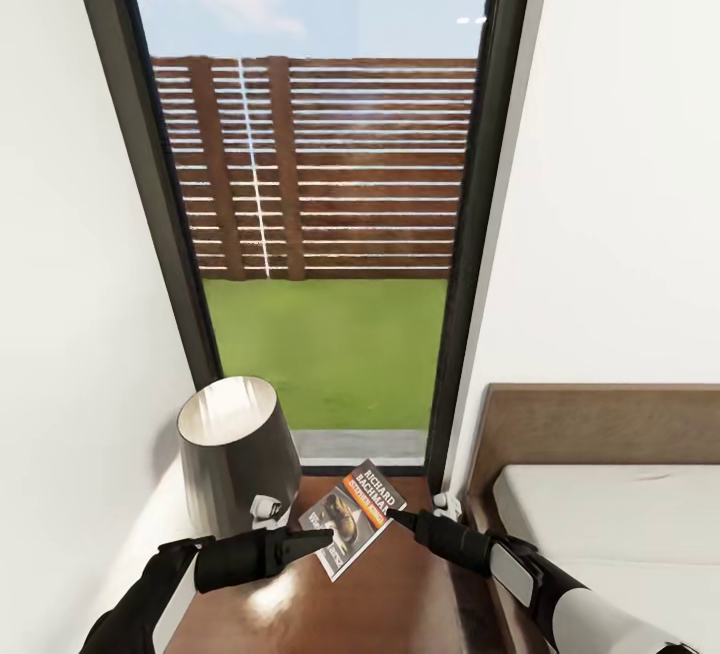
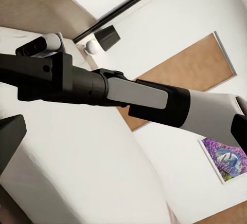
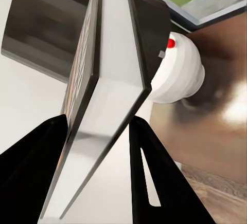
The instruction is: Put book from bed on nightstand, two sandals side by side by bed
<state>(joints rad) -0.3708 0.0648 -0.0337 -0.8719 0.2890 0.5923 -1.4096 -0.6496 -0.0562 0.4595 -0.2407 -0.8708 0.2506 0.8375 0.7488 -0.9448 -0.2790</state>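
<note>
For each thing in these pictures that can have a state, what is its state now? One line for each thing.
book: closed, tilted over the nightstand, held at one edge by the right gripper.
right gripper: shut on the book.
left gripper: tip at the book's other edge; open or shut cannot be told.
nightstand: glossy top, carrying the lamp.
lamp: upright on the nightstand.
bed: mattress bare beside the nightstand.

Bed (image 1: 600, 504) & nightstand (image 1: 400, 604) cut off by frame edge.
</note>
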